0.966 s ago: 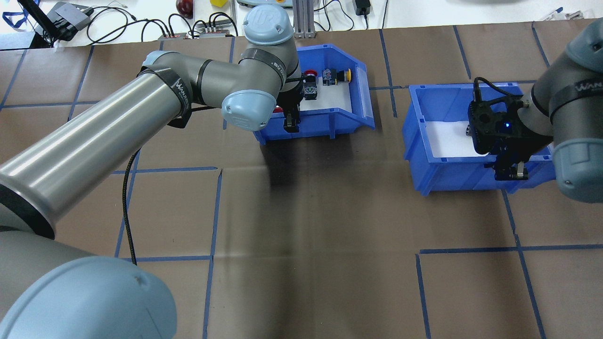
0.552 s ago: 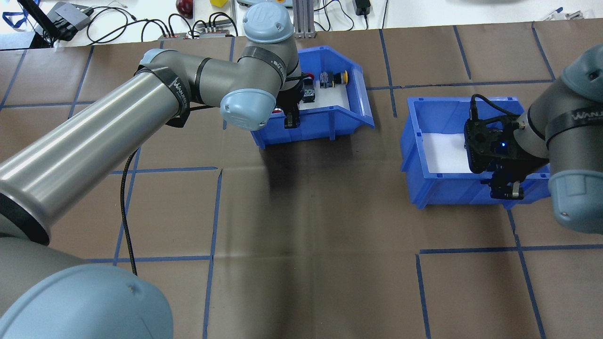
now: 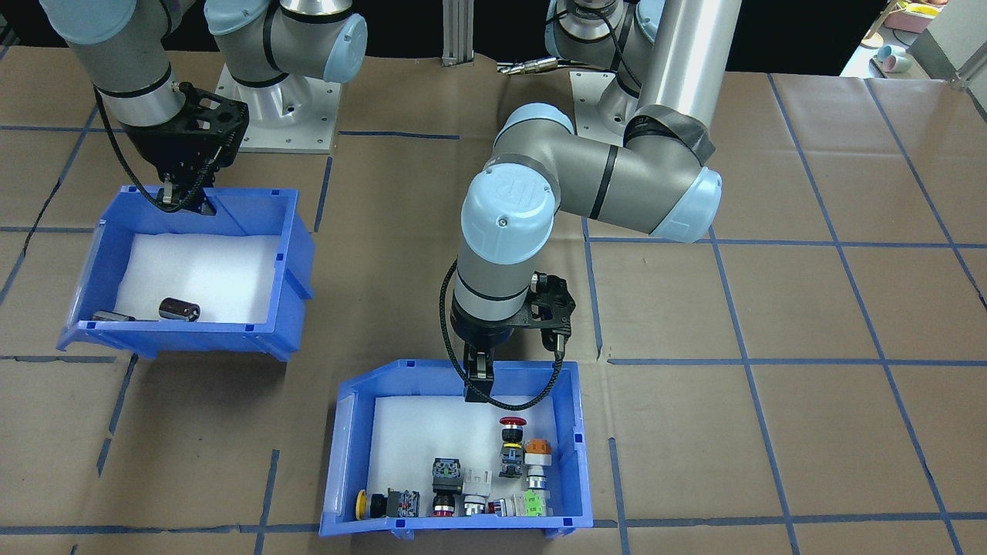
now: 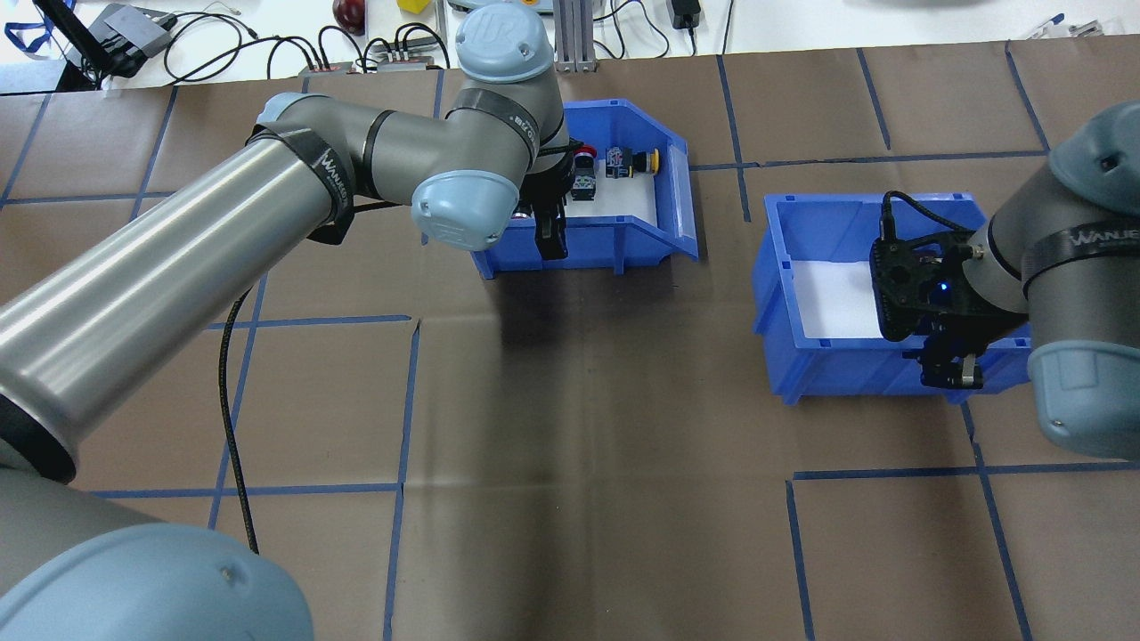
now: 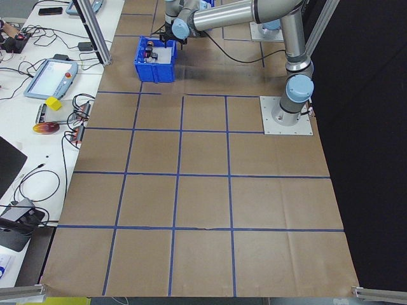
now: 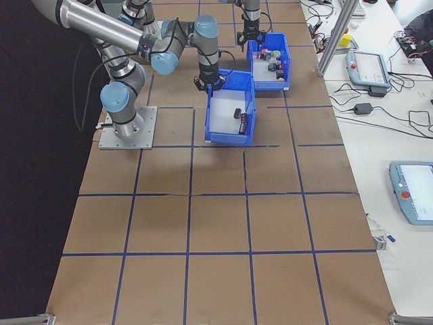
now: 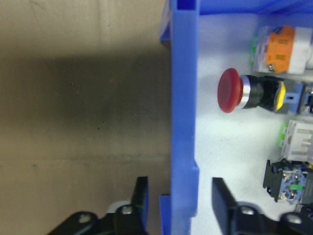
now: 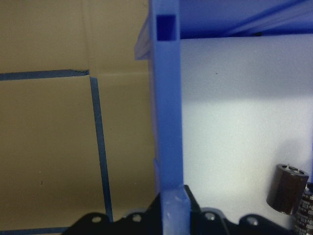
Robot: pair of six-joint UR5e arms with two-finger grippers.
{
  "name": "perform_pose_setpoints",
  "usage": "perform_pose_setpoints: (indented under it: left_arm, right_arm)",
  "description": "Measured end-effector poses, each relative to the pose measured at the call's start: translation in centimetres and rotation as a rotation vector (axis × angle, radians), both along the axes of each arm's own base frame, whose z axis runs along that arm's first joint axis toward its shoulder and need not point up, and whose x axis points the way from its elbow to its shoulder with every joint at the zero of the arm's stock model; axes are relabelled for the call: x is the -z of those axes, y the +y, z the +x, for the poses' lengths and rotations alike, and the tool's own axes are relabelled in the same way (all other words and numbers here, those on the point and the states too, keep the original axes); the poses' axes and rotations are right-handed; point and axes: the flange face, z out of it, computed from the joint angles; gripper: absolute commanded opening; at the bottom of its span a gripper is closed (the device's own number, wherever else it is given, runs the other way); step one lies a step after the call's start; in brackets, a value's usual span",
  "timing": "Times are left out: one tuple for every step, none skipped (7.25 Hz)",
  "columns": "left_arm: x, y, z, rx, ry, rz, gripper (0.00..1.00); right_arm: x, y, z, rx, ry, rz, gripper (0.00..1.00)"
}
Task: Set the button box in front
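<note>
The button box is a blue bin with a white liner. It holds several push-buttons with red, yellow, orange and green caps and rests on the far part of the table. My left gripper straddles its near wall. Its fingers stand open, with a gap on each side of the wall. My right gripper is shut on the near wall of a second blue bin, which holds dark capacitors.
Cables and small devices lie along the far table edge beside an aluminium post. The arms' base plates are on the robot's side. Side benches carry tablets. Blue tape lines grid the brown table cover.
My right gripper has dragged the capacitor bin toward the robot. The button box has shifted slightly and settled lower in view, with my left gripper still at its near wall.
</note>
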Motion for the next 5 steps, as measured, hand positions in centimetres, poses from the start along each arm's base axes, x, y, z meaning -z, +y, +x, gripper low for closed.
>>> perform_pose_setpoints:
  left_arm:
    - [-2.6, 0.6, 1.4, 0.11, -0.024, 0.012, 0.97]
    - [-5.9, 1.4, 3.7, 0.248, -0.051, 0.015, 0.98]
    - [-9.8, 2.5, 7.0, 0.388, -0.071, 0.008, 0.99]
    - [-13.2, 3.9, 10.5, 0.521, -0.083, 0.019, 0.99]
    - [-16.1, 5.7, 14.1, 0.681, -0.088, 0.043, 0.99]
  right_arm:
    - [0.1, 0.3, 1.8, 0.004, -0.002, 0.001, 0.06]
    - [0.2, 0.8, 4.1, 0.011, -0.003, 0.004, 0.07]
    - [0.4, 1.5, 6.7, 0.017, -0.005, 0.007, 0.07]
    - [0.6, 2.5, 9.2, 0.013, -0.004, 0.01, 0.07]
    - [0.7, 3.6, 12.0, 0.004, -0.002, 0.01, 0.07]
